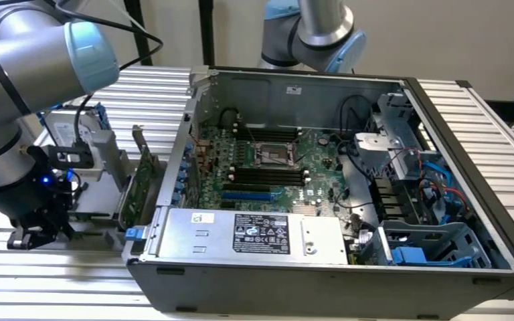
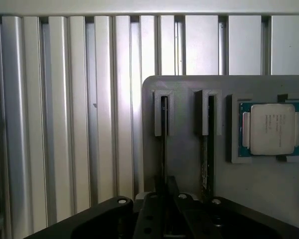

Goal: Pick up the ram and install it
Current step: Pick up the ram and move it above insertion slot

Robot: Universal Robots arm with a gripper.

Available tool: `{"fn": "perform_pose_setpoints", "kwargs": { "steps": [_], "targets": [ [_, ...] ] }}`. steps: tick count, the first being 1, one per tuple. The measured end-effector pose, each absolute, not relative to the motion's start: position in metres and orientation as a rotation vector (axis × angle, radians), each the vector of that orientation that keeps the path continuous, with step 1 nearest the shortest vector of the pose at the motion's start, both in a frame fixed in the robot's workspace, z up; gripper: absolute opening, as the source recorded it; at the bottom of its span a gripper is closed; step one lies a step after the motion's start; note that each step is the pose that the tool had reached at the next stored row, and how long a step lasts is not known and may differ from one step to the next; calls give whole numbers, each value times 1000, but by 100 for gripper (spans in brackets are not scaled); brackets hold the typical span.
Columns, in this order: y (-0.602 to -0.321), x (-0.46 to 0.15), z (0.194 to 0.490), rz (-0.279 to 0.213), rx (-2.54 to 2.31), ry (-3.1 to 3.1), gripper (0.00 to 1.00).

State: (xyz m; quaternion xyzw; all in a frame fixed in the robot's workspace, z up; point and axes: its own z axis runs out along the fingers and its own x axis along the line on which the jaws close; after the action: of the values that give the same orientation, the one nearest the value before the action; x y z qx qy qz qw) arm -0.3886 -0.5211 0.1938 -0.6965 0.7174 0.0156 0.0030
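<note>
The gripper (image 2: 164, 191) hangs over the gray holder (image 2: 184, 159), whether clamped or open I cannot tell, and the ram (image 2: 207, 149) stands edge-on in the holder's slot beside the processor chip (image 2: 271, 128).

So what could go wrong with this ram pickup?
The thin dark-green ram stick stands edge-on in a narrow slot of the grey holder; the gripper looks lined up with the stick in the left slot, but it may still miss.
The upright green expansion card stands between holder and black computer case; the carry could clip it.
</note>
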Motion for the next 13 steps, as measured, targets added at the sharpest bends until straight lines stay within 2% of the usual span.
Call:
{"fn": "perform_pose_setpoints", "kwargs": {
  "steps": [13],
  "targets": [
    [-521, -389, 199, 45, -2200, 2238, 0]
  ]
}}
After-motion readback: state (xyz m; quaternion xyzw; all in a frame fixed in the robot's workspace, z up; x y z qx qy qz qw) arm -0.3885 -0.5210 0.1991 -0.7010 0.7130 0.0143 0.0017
